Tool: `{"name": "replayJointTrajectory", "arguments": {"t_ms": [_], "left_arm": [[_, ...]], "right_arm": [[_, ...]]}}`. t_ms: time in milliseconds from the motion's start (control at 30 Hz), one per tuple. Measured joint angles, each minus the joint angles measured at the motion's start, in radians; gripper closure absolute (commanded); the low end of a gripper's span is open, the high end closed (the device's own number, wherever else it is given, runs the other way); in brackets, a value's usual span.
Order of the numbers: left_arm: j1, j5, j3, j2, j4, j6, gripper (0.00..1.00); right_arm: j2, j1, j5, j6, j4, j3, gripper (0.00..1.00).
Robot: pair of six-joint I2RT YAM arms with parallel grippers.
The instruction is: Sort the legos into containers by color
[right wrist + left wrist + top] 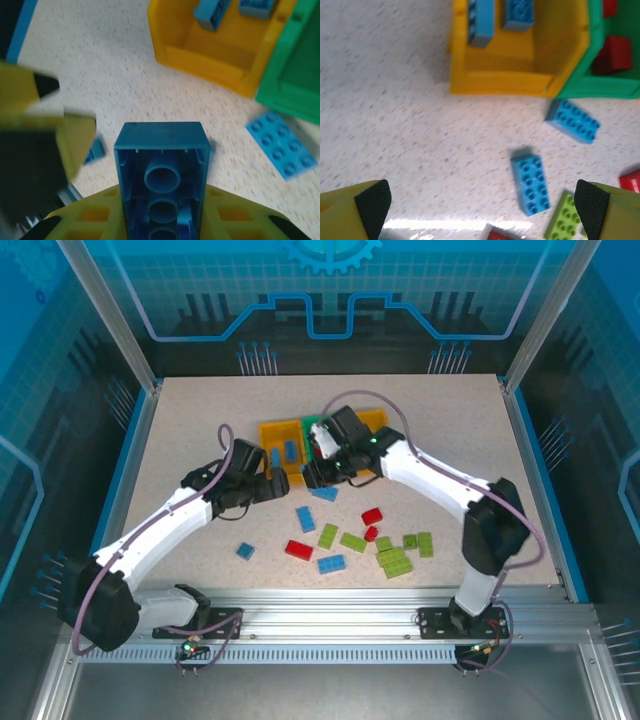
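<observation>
One blue lego [161, 165]: pinched by the right gripper [316, 474] between its yellow fingers [235, 217], hollow underside towards the camera, lower centre of the right wrist view.
Right gripper: closed on that lego, centre of the top view, just below the bins.
Orange-yellow bin [505, 82]: top centre of the left wrist view, holding two blue bricks [481, 22] (any mark on the studs is too blurred to read).
Green bin [615, 87]: touching the orange-yellow bin's right side, upper right corner of that view; red bricks [614, 52] inside.
Second orange-yellow bin [377, 421]: right of the green one in the top view, partly behind the right arm.
Loose legos: two blue pieces [572, 120] on the table [395, 125] just below the bins; a lime-green cluster [395, 558] and red pieces [372, 516] lower right of centre in the top view; a lone blue piece [245, 551] apart at lower left.
Left gripper [482, 205]: spread wide, black pads [372, 202] at both bottom corners of its own view, over the table near the two blue pieces.
</observation>
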Motion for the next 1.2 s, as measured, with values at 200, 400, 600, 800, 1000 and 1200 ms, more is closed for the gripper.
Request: {"name": "replayJointTrajectory", "arguments": {"t_ms": [200, 400, 600, 800, 1000, 1200], "left_arm": [[0.000, -0.027, -0.112, -0.124, -0.083, -0.087, 0.01], [0.000, -0.033, -0.206, -0.195, -0.168, -0.230, 0.01], [0.000, -0.016, -0.270, -0.255, -0.208, -0.356, 0.01], [0.000, 0.025, -0.313, -0.260, -0.209, -0.446, 0.01], [-0.006, 0.070, -0.356, -0.258, -0.202, -0.532, 0.01], [-0.038, 0.082, -0.359, -0.185, -0.145, -0.578, 0.01]], "right_arm": [[0.234, -0.004, -0.023, 0.066, -0.035, 0.303, 0.70], [0.416, -0.016, 0.001, 0.125, -0.103, 0.533, 0.63], [0.550, -0.025, 0.026, 0.169, -0.148, 0.661, 0.52], [0.600, -0.026, 0.027, 0.189, -0.167, 0.712, 0.37], [0.600, -0.026, 0.021, 0.200, -0.166, 0.715, 0.33], [0.546, -0.025, 0.016, 0.202, -0.153, 0.666, 0.31]]}}
